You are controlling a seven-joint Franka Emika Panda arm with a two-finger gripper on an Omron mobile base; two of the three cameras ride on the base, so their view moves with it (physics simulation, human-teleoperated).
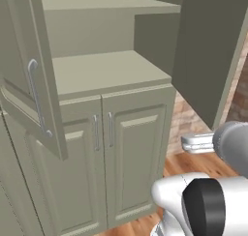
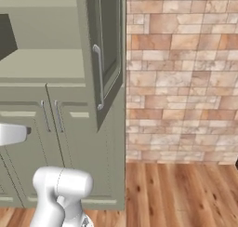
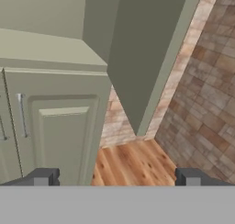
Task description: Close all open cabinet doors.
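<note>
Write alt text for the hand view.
An upper cabinet door stands swung open, edge-on, above a wooden floor and beside a brick wall. To its left are a bare shelf and closed lower doors. The open gripper holds nothing.

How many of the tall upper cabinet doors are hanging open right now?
2. The left upper door swings out at the cabinet's left side; the right upper door stands open by the brick wall. More may be out of frame.

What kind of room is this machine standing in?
Most likely a kitchen, computer-rendered rather than real. A tall sage-green cupboard has its upper doors swung open over bare shelves, with shorter closed doors below. A brick wall and wooden plank floor complete it.
</note>
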